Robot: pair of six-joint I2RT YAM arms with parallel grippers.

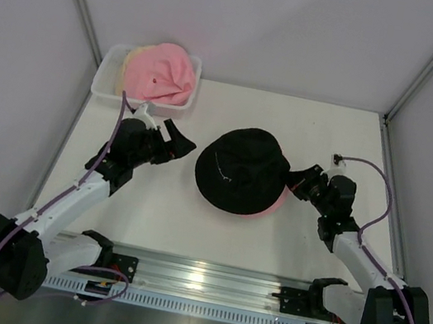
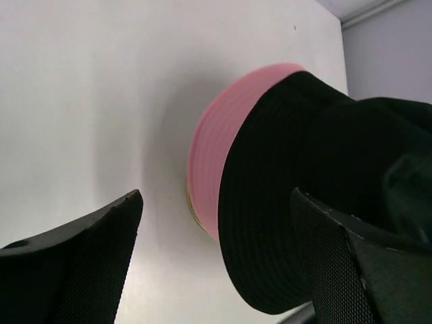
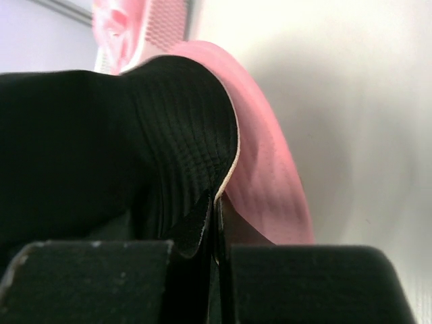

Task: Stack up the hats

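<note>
A black hat [image 1: 240, 169] lies crown up at the table's middle, on top of a pink hat whose brim [image 1: 269, 207] peeks out at its right. My right gripper [image 1: 294, 181] is shut on the black hat's right brim [image 3: 196, 155]; the pink brim [image 3: 270, 175] lies under it. My left gripper [image 1: 180, 140] is open and empty just left of the black hat [image 2: 290, 202], with the pink brim [image 2: 219, 142] showing beyond it. A second pink hat [image 1: 163, 74] sits on a beige hat [image 1: 136, 58] in the basket.
The white mesh basket [image 1: 105, 79] stands at the back left corner of the table and shows blurred in the right wrist view [image 3: 172, 20]. Grey walls close in the sides and back. A metal rail [image 1: 204, 281] runs along the near edge.
</note>
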